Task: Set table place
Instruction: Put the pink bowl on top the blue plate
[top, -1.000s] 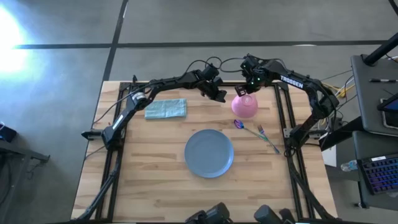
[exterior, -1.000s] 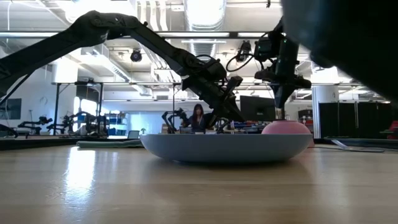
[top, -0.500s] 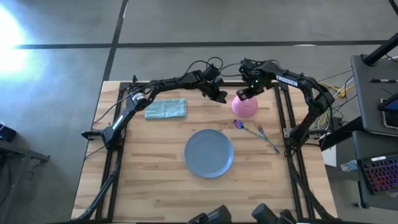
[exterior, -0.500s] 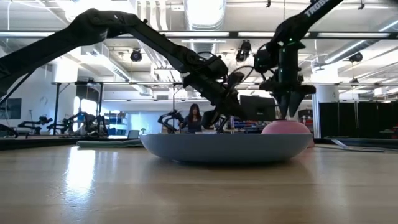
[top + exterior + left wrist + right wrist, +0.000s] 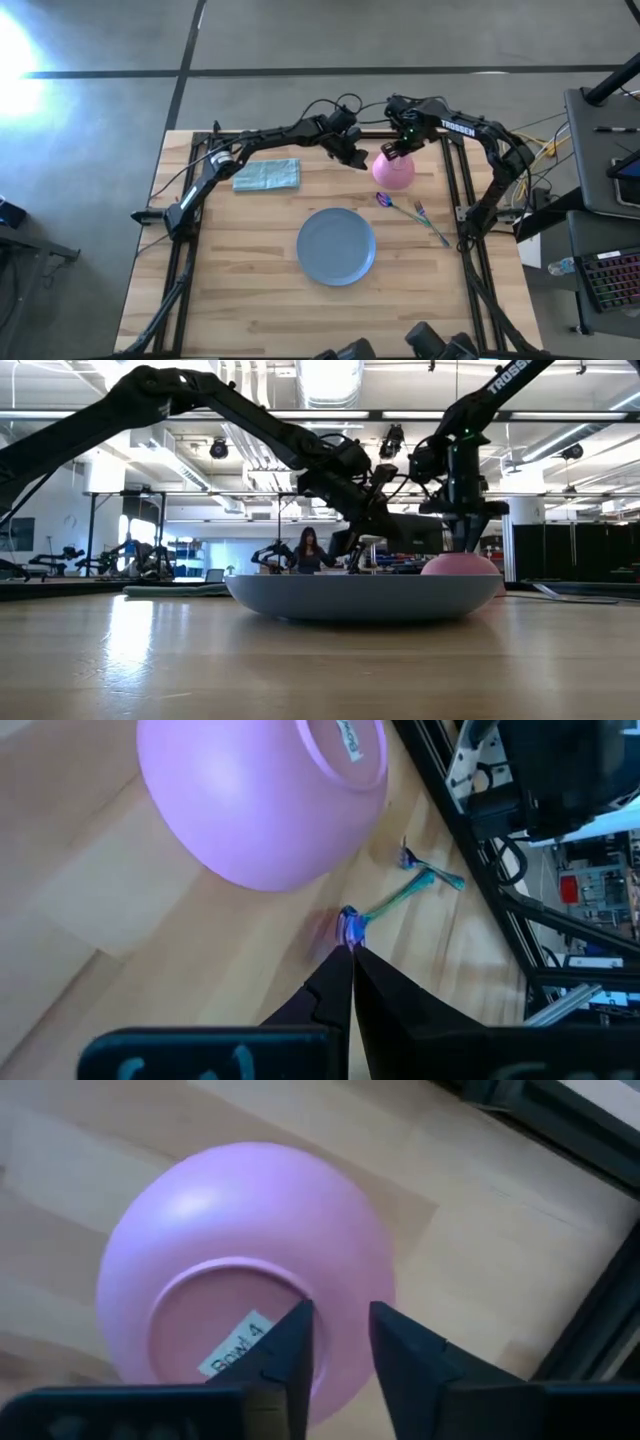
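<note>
At two o'clock from the plate (image 5: 336, 246), the bowl (image 5: 393, 170) is lying upside down on the table (image 5: 240, 290), its labelled base showing to both wrist cameras. Directly above it the right gripper (image 5: 338, 1342) is hanging with fingers parted around nothing, probably placed for gripping the base. At the bowl's ten o'clock, the left gripper (image 5: 357, 158) is waiting, clenched empty. Spoon (image 5: 390, 205) and fork (image 5: 431, 222) are lying at four o'clock from the bowl.

High view looks straight down on my whole table (image 5: 250, 290); low view sits at tabletop level; both wrist views closely share the pink bowl (image 5: 245, 1270).
</note>
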